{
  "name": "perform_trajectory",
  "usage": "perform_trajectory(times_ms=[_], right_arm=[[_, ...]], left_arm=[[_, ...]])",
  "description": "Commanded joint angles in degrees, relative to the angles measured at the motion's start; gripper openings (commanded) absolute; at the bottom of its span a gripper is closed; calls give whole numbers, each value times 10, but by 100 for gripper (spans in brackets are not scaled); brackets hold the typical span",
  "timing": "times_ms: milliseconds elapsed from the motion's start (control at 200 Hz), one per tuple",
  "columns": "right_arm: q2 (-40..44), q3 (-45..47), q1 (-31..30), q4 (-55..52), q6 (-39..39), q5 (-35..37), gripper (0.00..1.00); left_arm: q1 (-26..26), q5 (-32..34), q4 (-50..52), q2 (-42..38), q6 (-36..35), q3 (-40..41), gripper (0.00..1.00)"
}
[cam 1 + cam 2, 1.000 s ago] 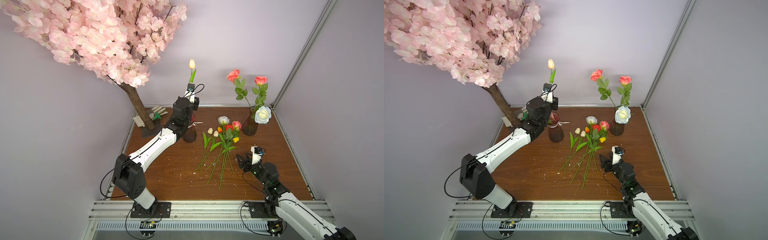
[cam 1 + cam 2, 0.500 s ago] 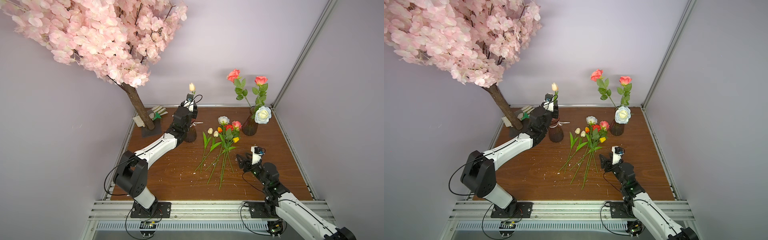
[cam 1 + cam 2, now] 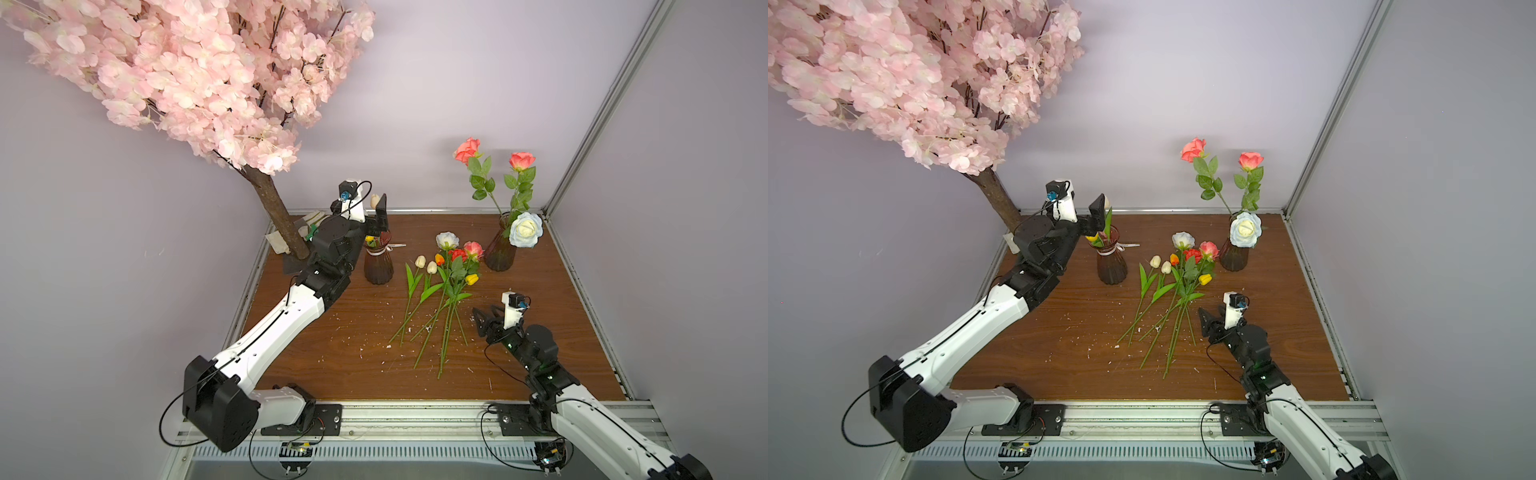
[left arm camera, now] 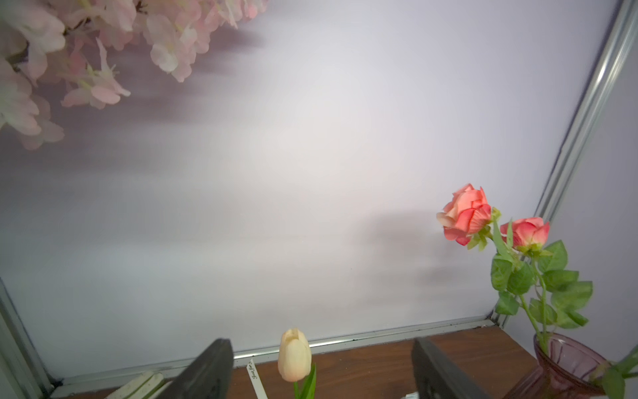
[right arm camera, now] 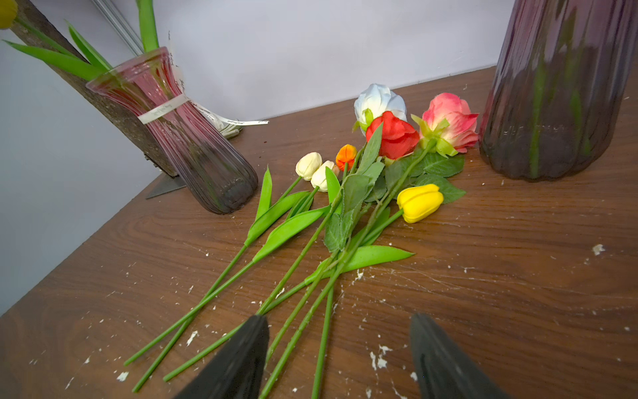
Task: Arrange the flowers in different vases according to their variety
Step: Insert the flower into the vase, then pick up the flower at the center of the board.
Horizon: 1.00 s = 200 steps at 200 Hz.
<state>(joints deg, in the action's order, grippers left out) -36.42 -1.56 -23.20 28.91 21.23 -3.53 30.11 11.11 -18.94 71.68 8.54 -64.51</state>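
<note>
1. Top views: left gripper [image 3: 376, 218] released, jaws spread around the cream tulip [image 3: 375, 200] standing in the ribboned vase [image 3: 378, 266]. Roses [image 3: 522, 161] stand in the plain vase [image 3: 498, 253]. Loose flowers [image 3: 446, 282] lie on the table [image 3: 353, 332] between the vases.
2. Left wrist: left gripper [image 4: 320, 345] wide open; cream tulip [image 4: 294, 355] between the jaws, apart from both.
3. Right wrist: right gripper [image 5: 339, 321] unclenched and empty, over the loose flowers' [image 5: 345, 193] stem ends.

- right gripper [image 5: 339, 319] spread wide, nothing between its fingers
- loose flowers [image 5: 345, 193] lying on the wooden table [image 5: 518, 259]
- ribboned vase [image 5: 193, 145] and plain vase [image 5: 552, 86] standing either side
</note>
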Motion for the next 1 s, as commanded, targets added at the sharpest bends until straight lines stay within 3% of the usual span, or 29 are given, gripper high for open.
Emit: perform_trajectory(times_ms=[0,45,65,200,375,555,711,766,831,996], right_arm=[[17,1,-4,15,7,-12,81],[20,-1,-4,11,11,-15,98],[20,-3,-4,8,12,-18,99],[13,-27,-4,-13,27,-43,100],[-13,-34,-5,-11,60,-69,99],[-64,-21,-5,-3,146,29,99],[-81,7,-6,51,153,29,100],[-82,6,-6,44,185,65,100],[-75,-3,-6,22,202,89,100],[-44,8,-7,34,238,67,100]], left_arm=[[14,-52,69,-28,54,33,97],[22,-62,83,-41,57,46,97],[27,-61,91,-46,58,51,98],[64,-60,139,-64,62,80,99],[71,-92,185,-63,93,123,99],[73,-139,238,-16,86,133,99],[74,-172,259,45,89,135,99],[77,-178,263,68,90,133,100],[80,-187,270,97,88,125,96],[99,-188,306,171,78,86,83]])
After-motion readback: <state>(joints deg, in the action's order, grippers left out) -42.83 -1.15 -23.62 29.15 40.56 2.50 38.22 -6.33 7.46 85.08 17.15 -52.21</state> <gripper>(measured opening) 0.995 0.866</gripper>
